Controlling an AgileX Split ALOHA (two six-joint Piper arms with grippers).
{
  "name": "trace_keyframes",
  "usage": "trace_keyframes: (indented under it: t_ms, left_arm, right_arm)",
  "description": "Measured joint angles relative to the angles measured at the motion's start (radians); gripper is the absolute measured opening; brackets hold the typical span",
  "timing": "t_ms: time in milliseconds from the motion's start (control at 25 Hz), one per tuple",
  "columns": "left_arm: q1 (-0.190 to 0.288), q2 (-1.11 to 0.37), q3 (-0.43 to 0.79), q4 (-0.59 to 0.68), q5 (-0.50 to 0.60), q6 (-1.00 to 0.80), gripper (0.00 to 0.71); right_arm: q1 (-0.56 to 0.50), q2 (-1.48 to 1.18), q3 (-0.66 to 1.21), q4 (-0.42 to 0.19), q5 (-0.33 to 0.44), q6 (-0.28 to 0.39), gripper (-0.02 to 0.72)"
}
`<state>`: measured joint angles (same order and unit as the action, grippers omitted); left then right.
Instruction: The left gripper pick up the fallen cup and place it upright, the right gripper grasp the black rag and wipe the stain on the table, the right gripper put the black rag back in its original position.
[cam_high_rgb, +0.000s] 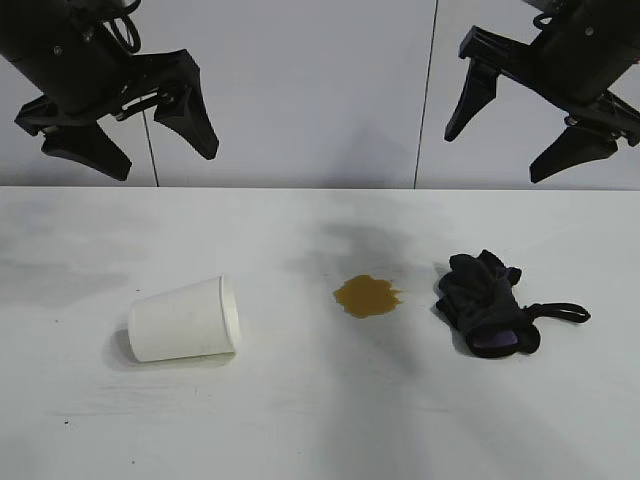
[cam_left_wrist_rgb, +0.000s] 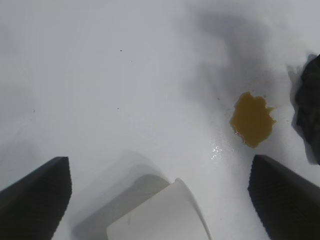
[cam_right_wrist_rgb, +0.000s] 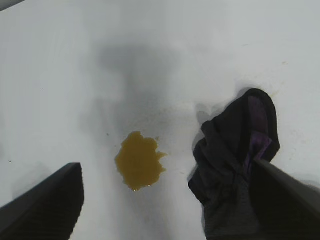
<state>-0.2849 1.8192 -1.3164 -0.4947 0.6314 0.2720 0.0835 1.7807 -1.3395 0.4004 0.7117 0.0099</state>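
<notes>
Left gripper (cam_high_rgb: 150, 135) jaws gape above fallen cup (cam_high_rgb: 185, 319).

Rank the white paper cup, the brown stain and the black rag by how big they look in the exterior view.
1. white paper cup
2. black rag, slightly smaller without its cord loop
3. brown stain, clearly smallest

A pale grey wall (cam_high_rgb: 320, 90) stands behind the work surface, made of flat panels split by two thin dark vertical seams, one toward the exterior view's left and one right of centre. Where the wall ends, a wide white tabletop (cam_high_rgb: 300, 430) begins and fills the lower part of the scene. Soft grey shadows and faint smudges lie across its matte surface under even, diffuse light.
</notes>
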Motion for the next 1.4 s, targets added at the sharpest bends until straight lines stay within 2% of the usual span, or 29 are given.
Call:
trace_keyframes:
  t_ms: [720,920,1040,1200,1280,1400]
  left_arm:
    - [0.000,0.000,0.000,0.000,0.000,0.000,0.694]
    - [0.000,0.000,-0.003,-0.076,-0.022,0.004,0.694]
    - [0.000,0.000,-0.051,-0.059,0.092,0.110,0.694]
    - [-0.023,0.000,-0.139,-0.007,0.338,0.355,0.694]
    - [-0.056,-0.002,-0.174,0.043,0.428,0.465,0.694]
    - [-0.133,-0.003,-0.176,0.147,0.456,0.567,0.694]
  right_arm:
    - [0.000,0.000,0.000,0.000,0.000,0.000,0.622]
    - [0.000,0.000,0.000,0.000,0.000,0.000,0.622]
    - [0.000,0.000,0.000,0.000,0.002,0.000,0.622]
    - [0.000,0.000,0.000,0.000,0.011,0.000,0.622]
    - [0.000,0.000,0.000,0.000,0.027,0.000,0.622]
    - [0.000,0.000,0.000,-0.001,0.033,0.000,0.622]
